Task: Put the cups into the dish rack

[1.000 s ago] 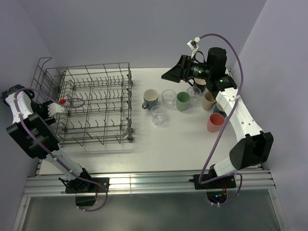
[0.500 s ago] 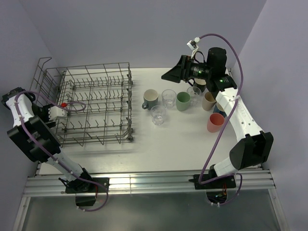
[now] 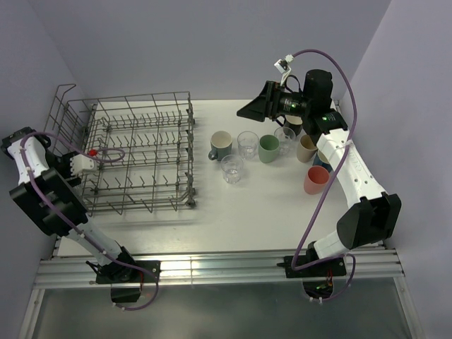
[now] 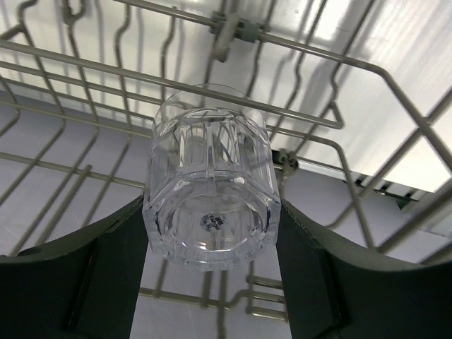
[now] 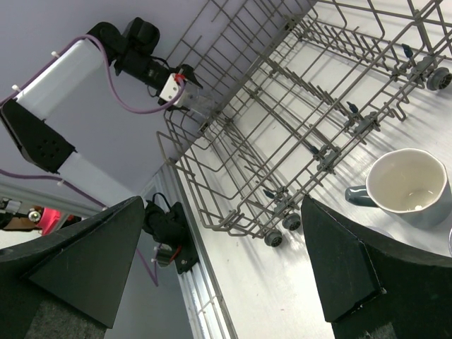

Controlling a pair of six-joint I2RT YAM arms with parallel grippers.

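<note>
My left gripper (image 4: 212, 236) is shut on a clear glass tumbler (image 4: 210, 180), its base toward the camera, held among the wires of the grey dish rack (image 4: 332, 120). From above, that gripper (image 3: 90, 159) is at the left side of the rack (image 3: 141, 152). My right gripper (image 3: 256, 106) is open and empty, raised above the back right of the table. Below it stand a grey-blue mug (image 3: 221, 145), a green mug (image 3: 268, 149), a beige mug (image 3: 306, 148), a coral mug (image 3: 316, 181) and three clear tumblers (image 3: 232, 168).
The right wrist view shows the rack (image 5: 296, 85) on small wheels, the grey-blue mug (image 5: 409, 185) beside it and the left arm (image 5: 78, 78) behind. Walls close in on the left, back and right. The aluminium rail (image 3: 212, 268) runs along the near edge.
The left wrist has shifted only very slightly at the rack's left side, still holding the tumbler. The right arm has not moved.
</note>
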